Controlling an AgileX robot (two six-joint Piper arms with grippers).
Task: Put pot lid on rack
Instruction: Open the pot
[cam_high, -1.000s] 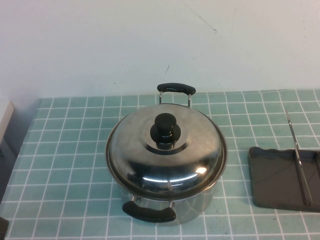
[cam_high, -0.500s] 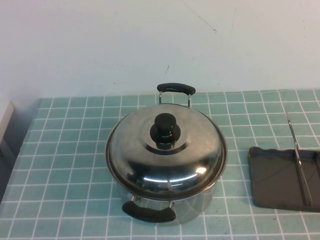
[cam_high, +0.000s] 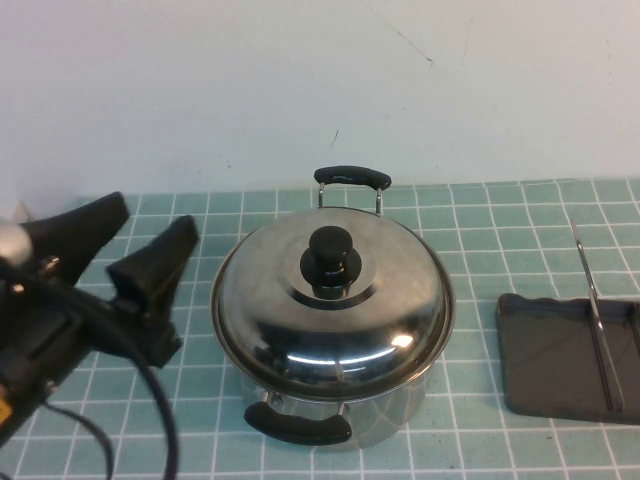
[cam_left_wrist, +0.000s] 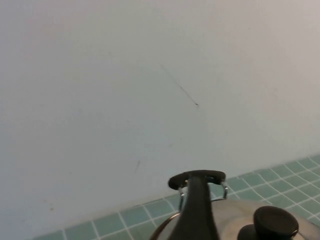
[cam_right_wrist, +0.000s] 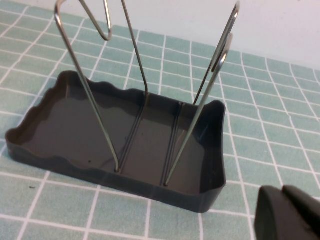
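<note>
High view has the most going on: my left tool (cam_high: 130, 240) is up over the left part of the table (cam_high: 500, 215), its two black fingers (cam_high: 155, 262) spread apart with nothing between them, pointed toward the pot lid (cam_high: 333, 305) but well apart from it. The lid sits flat on the steel pot (cam_high: 385, 412), black knob (cam_high: 331, 260) dead centre, pot handles sticking out front and back. Off on the right side of the table is the rack (cam_high: 560, 365), dark grey tray with its thin wire divider (cam_high: 592, 315) standing up, clear of the pot. My right tool isn't in that shot at all.

Left wrist view adds little, mostly white wall, with one dark finger (cam_left_wrist: 197, 212) rising in front of the pot's far handle (cam_left_wrist: 197, 178), plus a sliver of lid and the knob (cam_left_wrist: 272, 222) beside it.

Right wrist view is the only one that catches my right tool (cam_right_wrist: 287, 215), just a dark bit of it in the corner, near the rack (cam_right_wrist: 75, 162) but not touching. Can't tell whether it's open or closed from that. It does give a good close look at the rack: wavy-edged tray, wire loops (cam_right_wrist: 97, 110) planted upright in the base, nothing in it.
</note>
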